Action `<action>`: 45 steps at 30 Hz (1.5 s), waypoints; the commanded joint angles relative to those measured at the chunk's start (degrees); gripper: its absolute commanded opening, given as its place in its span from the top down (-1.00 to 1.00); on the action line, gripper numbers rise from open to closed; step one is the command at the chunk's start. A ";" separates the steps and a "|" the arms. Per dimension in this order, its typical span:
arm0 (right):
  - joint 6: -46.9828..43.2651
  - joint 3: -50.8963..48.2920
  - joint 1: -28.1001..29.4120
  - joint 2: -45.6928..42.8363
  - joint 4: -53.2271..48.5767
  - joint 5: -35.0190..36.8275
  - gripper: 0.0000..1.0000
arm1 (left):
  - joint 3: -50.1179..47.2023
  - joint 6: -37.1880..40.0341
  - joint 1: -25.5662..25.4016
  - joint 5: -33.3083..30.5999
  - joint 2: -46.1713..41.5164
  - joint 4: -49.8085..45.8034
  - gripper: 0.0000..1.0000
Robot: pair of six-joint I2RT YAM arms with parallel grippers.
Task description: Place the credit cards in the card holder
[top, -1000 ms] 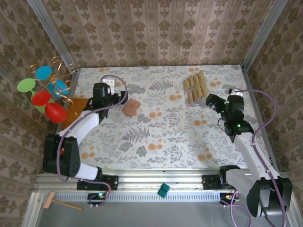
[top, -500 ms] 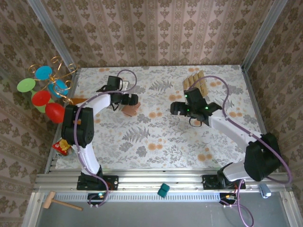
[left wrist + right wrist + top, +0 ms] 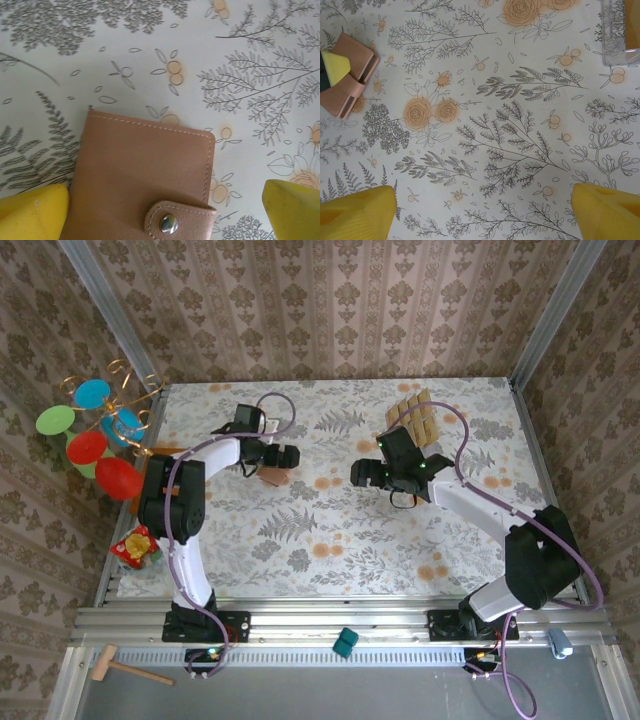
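Both arms have swung inward: left pincer (image 3: 165,210), jaws wide, straddles the closed card holder (image 3: 145,170) on the table (image 3: 330,530); right pincer (image 3: 362,472), also wide, hangs mid-table, credit cards (image 3: 415,412) just behind it.

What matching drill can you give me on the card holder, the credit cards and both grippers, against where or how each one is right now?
Things:
1. card holder
2. credit cards
3. left gripper
4. right gripper

Place or state:
A. open, above bare tablecloth
B. folded closed, snap fastened
C. laid in rows at the far right
D. open, right over the closed holder

Pairs: 1-B, 2-C, 3-D, 4-A.
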 commanded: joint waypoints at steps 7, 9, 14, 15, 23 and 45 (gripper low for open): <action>1.01 2.11 -0.19 -0.44 -1.24 0.54 -0.84 | -3.85 -1.14 -4.39 2.54 0.07 0.94 -1.00; 0.73 2.07 -0.27 -0.82 -1.66 1.08 -0.84 | -5.65 -2.23 -5.84 2.72 -1.38 1.86 -1.00; 0.48 1.15 -1.28 -1.96 -2.69 1.60 -0.84 | -12.32 -7.65 -10.62 2.55 -5.86 5.76 -1.00; 0.43 0.91 -1.55 -2.24 -2.68 1.55 -0.84 | -14.13 -9.09 -11.75 2.58 -6.79 7.02 -1.00; 0.69 -0.72 -2.73 -3.38 -2.98 1.40 -0.84 | -21.94 -16.95 -17.62 2.67 -14.89 13.48 -1.00; 0.04 1.02 -2.34 5.51 -1.43 -14.36 -0.46 | -28.36 -29.81 -10.97 0.29 -23.27 16.88 -1.00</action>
